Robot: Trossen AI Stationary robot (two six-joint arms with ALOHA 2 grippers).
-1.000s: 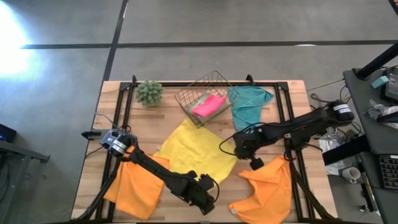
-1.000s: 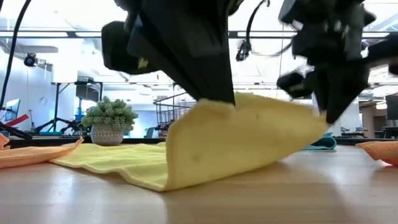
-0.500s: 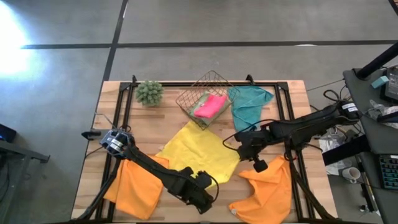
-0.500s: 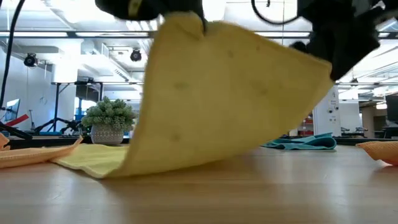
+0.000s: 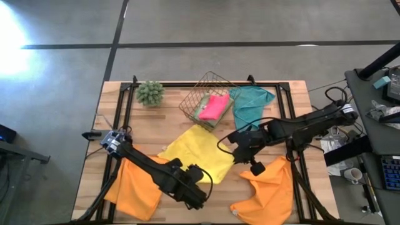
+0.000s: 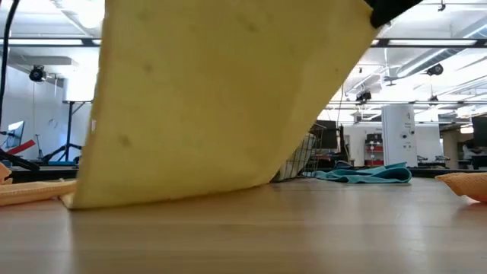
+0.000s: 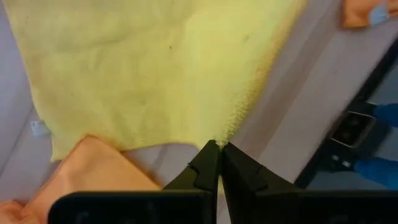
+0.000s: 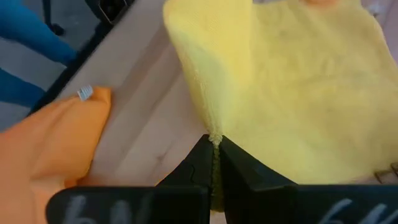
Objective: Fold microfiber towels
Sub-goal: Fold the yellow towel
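The yellow towel [image 5: 195,152] lies mid-table with its near edge raised; in the low view the yellow towel [image 6: 213,99] hangs as a wide sheet whose lower edge rests on the tabletop. My left gripper [image 5: 203,179] is shut on its near-left corner, and my right gripper [image 5: 235,152] is shut on its near-right corner. Two orange towels lie flat, one at the near left [image 5: 137,187] and one at the near right [image 5: 269,187]. A teal towel [image 5: 250,103] lies at the far right. A pink towel [image 5: 212,106] sits in a wire basket. My left gripper pinches the yellow towel's corner [image 7: 229,134] between its two fingers, coming from above and pointing steeply down. The cloth spreads away below the fingers, its far part on the table. My right gripper pinches the towel's other near corner [image 8: 211,127] between its two fingers, slanting down from the table's right. The cloth falls from the hold in a soft fold toward the table.
A wire basket [image 5: 199,94] stands at the far middle and a fuzzy green plant ball [image 5: 150,92] at the far left. A dark frame runs along the table's sides. Bare wood shows near the front edge between the orange towels.
Both grippers have risen, still shut on the yellow towel's near corners, and shifted a little toward the far edge. The towel's near edge has been lifted high into a hanging sheet, while its far part has stayed on the table.
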